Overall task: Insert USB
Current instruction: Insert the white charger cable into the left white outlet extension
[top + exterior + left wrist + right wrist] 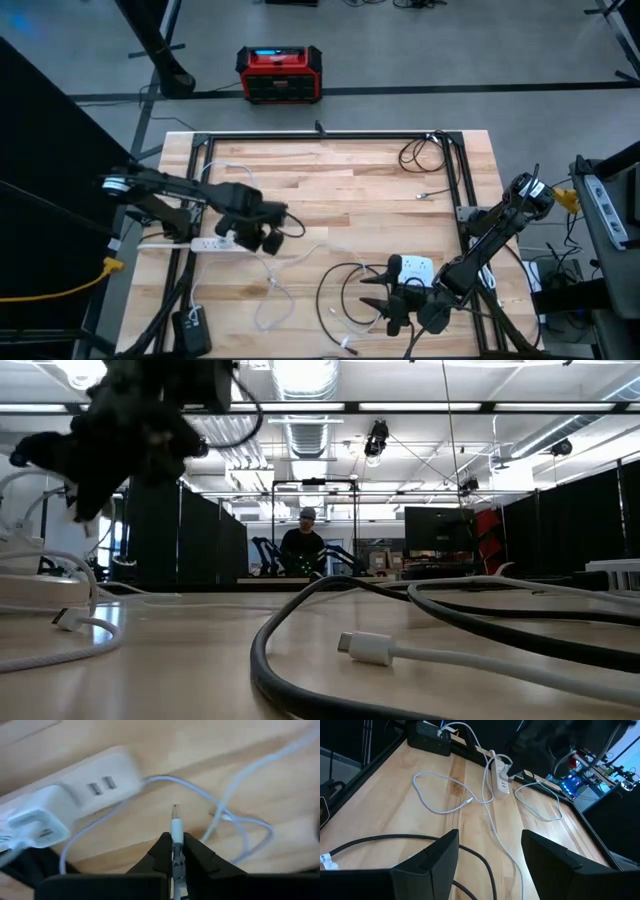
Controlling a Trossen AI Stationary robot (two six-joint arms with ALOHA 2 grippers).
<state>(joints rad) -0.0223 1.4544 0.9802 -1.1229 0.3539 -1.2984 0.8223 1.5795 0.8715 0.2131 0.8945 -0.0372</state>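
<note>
The USB plug (176, 813), white with a metal tip, is pinched between the pressed-together fingers (161, 851) of the left gripper (262, 238), its tip sticking out just ahead of them. A short way in front of that gripper and off to one side lies the white power strip (95, 787), whose two USB sockets face the plug without touching it; a white adapter is plugged into the strip further along. The plug's thin white cable (240, 780) loops over the boards beyond the gripper. A few grey marks show on the plug's body between the fingers, but they are too small to read.

The right gripper (392, 303) sits near the front edge of the table, well apart from the left one, its fingers (432, 857) spread wide with nothing between them. A thick black cable (340, 285) curls just beside it, and a white charger block (415, 267) lies close behind it.

The table (350, 190) is pale wooden planks inside a black metal frame. Beyond its far edge, on a grey floor, stands a red and black case (279, 74). The low view looks into a workshop hall with ceiling ducts, strip lights and black partitions; a person (303, 545) sits far back. A white connector (368, 648) lies on the boards close to that camera.
</note>
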